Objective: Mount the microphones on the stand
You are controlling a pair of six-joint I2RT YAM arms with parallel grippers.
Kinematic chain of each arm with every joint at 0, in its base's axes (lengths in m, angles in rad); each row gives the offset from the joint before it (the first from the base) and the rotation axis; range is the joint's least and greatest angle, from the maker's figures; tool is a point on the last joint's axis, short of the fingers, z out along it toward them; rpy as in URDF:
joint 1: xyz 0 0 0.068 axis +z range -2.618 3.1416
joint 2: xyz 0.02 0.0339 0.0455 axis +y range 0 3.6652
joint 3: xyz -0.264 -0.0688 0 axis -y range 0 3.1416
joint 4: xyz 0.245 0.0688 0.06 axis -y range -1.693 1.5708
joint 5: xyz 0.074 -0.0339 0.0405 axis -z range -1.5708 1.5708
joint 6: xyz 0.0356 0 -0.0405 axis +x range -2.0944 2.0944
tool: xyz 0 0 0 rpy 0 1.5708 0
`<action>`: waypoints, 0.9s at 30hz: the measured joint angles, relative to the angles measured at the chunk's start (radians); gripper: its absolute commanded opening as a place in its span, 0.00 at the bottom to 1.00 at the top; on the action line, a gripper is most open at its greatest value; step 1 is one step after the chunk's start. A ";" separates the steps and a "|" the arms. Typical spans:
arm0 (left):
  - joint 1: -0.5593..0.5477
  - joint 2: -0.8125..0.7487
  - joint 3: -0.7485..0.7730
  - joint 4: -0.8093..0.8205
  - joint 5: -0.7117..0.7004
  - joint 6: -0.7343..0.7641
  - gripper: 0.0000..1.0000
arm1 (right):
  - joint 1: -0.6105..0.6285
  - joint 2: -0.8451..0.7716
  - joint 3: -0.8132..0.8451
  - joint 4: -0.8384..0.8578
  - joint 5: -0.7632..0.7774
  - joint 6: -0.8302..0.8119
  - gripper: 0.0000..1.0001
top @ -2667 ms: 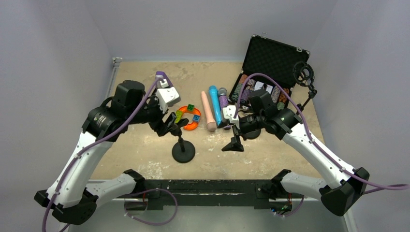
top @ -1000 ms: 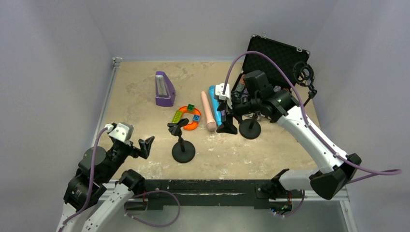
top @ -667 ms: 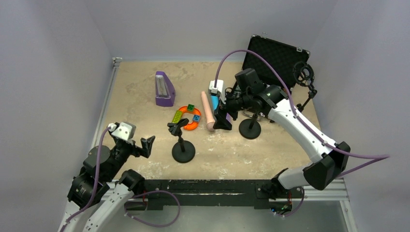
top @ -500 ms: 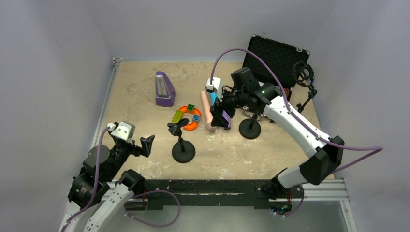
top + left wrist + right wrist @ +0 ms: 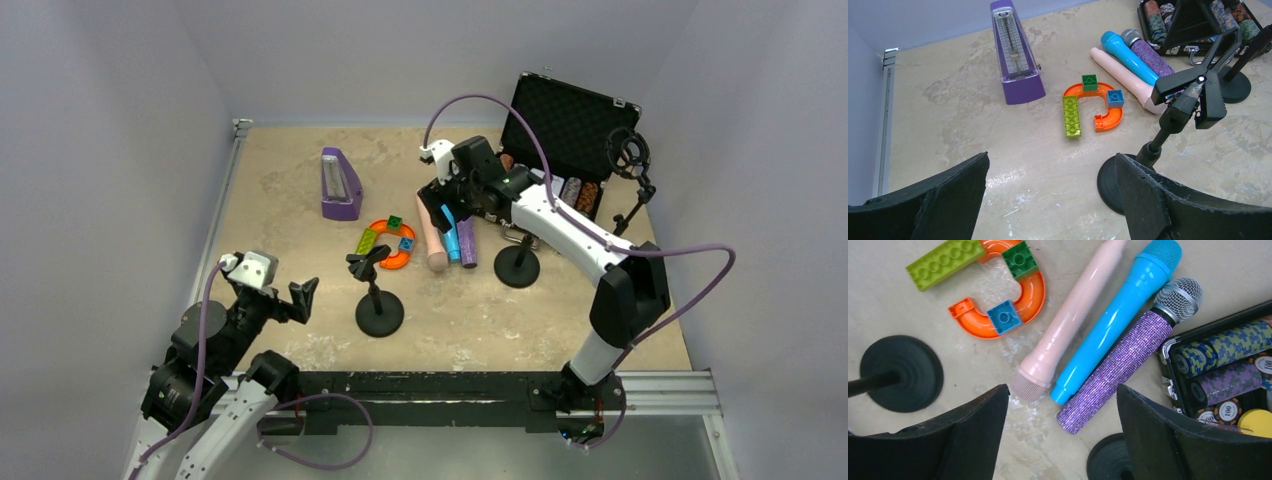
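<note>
Three microphones lie side by side on the table: pale pink [image 5: 432, 238], light blue [image 5: 450, 236] and glittery purple [image 5: 467, 243]. In the right wrist view the pink [image 5: 1073, 317], blue [image 5: 1118, 315] and purple [image 5: 1128, 362] ones lie just ahead of my open, empty right gripper [image 5: 1063, 430], which hovers over their far ends [image 5: 440, 206]. A black clip stand [image 5: 378, 300] stands in front of them and a second stand base [image 5: 517, 268] to their right. My left gripper [image 5: 298, 300] is open and empty at the near left, and the stand's clip [image 5: 1193, 95] shows in its view.
A purple metronome [image 5: 340, 188] stands at the back left. An orange curved piece with toy bricks [image 5: 390, 243] lies between it and the microphones. An open black case of poker chips [image 5: 570, 125] and a shock-mount stand [image 5: 630, 155] are at the back right.
My right gripper swung toward the back and away from the right stand to above the microphones. My left arm pulled back from the clip stand to the near left, uncovering the metronome, then stayed still.
</note>
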 measured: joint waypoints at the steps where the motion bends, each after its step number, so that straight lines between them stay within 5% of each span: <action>1: 0.001 0.000 0.000 0.000 0.000 0.000 0.99 | 0.000 0.015 -0.001 0.011 0.019 0.009 0.74; 27: 0.009 0.000 -0.006 0.001 0.004 0.001 0.99 | 0.006 0.407 0.164 0.015 -0.051 0.116 0.72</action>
